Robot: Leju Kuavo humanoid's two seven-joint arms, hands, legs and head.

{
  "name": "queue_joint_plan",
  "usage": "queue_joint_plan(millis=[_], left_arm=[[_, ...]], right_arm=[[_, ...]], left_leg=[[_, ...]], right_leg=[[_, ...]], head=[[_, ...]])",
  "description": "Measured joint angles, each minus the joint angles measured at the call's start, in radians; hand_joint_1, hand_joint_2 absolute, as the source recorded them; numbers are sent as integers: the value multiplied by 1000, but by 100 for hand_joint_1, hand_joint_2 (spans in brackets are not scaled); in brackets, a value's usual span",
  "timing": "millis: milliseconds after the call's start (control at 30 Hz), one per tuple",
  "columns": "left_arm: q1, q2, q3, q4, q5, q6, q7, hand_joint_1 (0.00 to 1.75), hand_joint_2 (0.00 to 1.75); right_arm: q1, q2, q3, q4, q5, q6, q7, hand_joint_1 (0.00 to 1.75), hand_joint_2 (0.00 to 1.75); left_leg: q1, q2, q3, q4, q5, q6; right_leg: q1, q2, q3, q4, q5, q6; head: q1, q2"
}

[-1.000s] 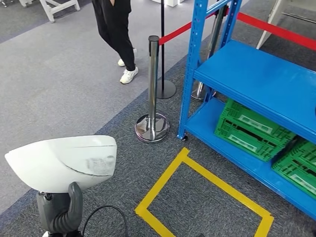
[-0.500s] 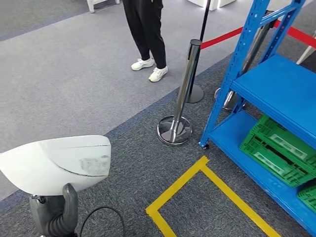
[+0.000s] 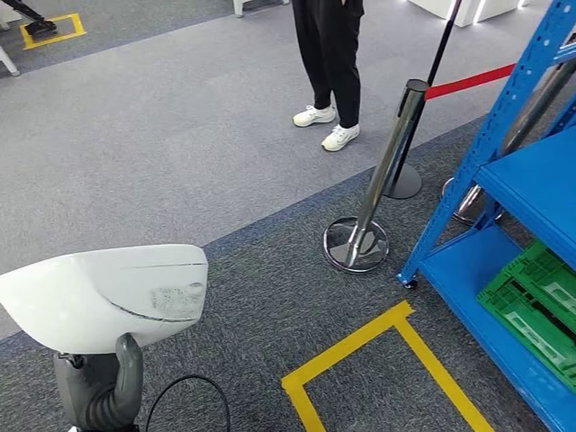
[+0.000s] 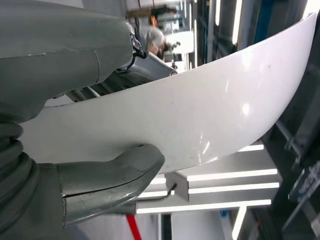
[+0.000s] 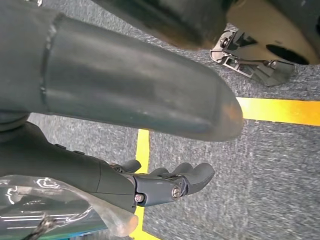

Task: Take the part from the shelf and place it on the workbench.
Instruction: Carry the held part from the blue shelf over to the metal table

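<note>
Part: the white curved part (image 3: 109,295) is being held low at the robot's left in the head view, off the blue shelf (image 3: 536,193) and above the grey carpet.
Left robot hand: the left robot hand (image 3: 102,387) is being kept closed under the part, the thumb (image 4: 113,175) pressed against its glossy underside.
Right robot hand: the right robot hand (image 5: 162,182) is being carried with nothing in it, fingers loosely curled above the yellow floor tape (image 5: 279,111).
Step in hand: the part is judged to be in transit to the tabletop, which is nowhere in sight.
Doing it well: the part is best kept level and the grasp firm while walking; the chrome stanchion (image 3: 370,211) and the standing person (image 3: 329,63) are to be given room.
Head view adds: the route, the red rope (image 3: 469,81) and the green crates (image 3: 536,306) on the lower shelf are being shown.
Wrist views add: the thumb's contact with the part and the right fingers' posture are being shown close up.
</note>
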Motion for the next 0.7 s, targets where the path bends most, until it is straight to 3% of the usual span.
queue_joint_plan(millis=[67, 100, 167, 233, 300, 367, 400, 433, 467, 533, 600, 667, 700], left_arm=[[1, 0, 0, 0, -3, 2, 0, 175, 175], [2, 0, 0, -1, -5, 4, 0, 175, 175], [7, -1, 1, -3, -9, 7, 0, 175, 175], [9, -2, 2, -6, -11, 8, -2, 175, 175], [8, -3, 1, -8, -10, 8, -3, 175, 175], [8, -4, 1, -8, -8, 7, -4, 175, 175], [9, -4, 1, -8, -7, 7, -4, 175, 175], [9, -4, 1, -8, -6, 7, -4, 175, 175], [9, -4, 1, -8, -5, 7, -4, 175, 175], [8, -5, 1, -8, -3, 7, -4, 175, 175], [8, -4, 1, -8, -1, 6, -4, 175, 175], [11, -4, 1, -8, 0, 5, -4, 175, 175], [12, -3, 1, -8, 1, 5, -4, 175, 175]], right_arm=[[0, 4, 0, 0, 4, 2, 3, 0, 0], [-1, 5, 0, 0, 7, 3, 2, 0, 0], [-2, 8, 1, 0, 11, 4, -4, 0, 0], [-4, 10, 4, 0, 15, 4, -13, 0, 0], [-3, 10, 6, 0, 19, 4, -23, 0, 0], [0, 10, 7, 0, 22, 3, -29, 0, 0], [2, 10, 7, 0, 23, 3, -30, 0, 0], [3, 10, 7, 0, 23, 2, -30, 0, 0], [3, 10, 7, 0, 23, 2, -31, 0, 0], [2, 10, 8, 0, 23, 2, -31, 0, 0], [1, 10, 8, 0, 23, 0, -34, 0, 0], [0, 10, 8, 0, 23, -3, -39, 0, 0], [-1, 10, 8, 0, 23, -4, -41, 0, 0]], left_leg=[[-11, 37, 42, -85, 18, 12], [-16, 41, 44, -91, 12, 18], [-15, 17, 42, -98, 15, 29], [-10, -5, 47, -108, 21, 42], [-7, -25, 49, -112, 22, 49], [-8, -52, 49, -111, 22, 52], [-8, -67, 51, -111, 21, 52], [-8, -83, 53, -110, 21, 51], [-7, -97, 56, -110, 20, 50], [-7, -124, 56, -105, 16, 43], [-4, -147, 48, -102, 18, 29], [1, -166, 42, -103, 22, 16], [1, -155, 37, -95, 18, 11]], right_leg=[[4, -19, 6, 0, -8, 10], [5, -28, 9, -1, -11, 16], [4, -40, 16, -5, -16, 26], [0, -1, 3, 29, -44, 35], [-2, 57, -57, 149, -104, 37], [-1, 75, -130, 276, -139, 38], [-1, 77, -147, 292, -127, 37], [-2, 79, -143, 264, -94, 37], [-3, 88, -122, 202, -49, 36], [-9, 140, -68, 69, 12, 33], [-10, 177, -41, 13, 20, 28], [-7, 159, -35, 7, 22, 19], [-7, 146, -31, 4, 24, 12]], head=[[1, 0], [1, 0], [1, 0], [3, 0], [7, 0], [9, 0], [8, 0], [9, 0], [9, 0], [7, 0], [7, 0], [8, 0], [6, 0]])
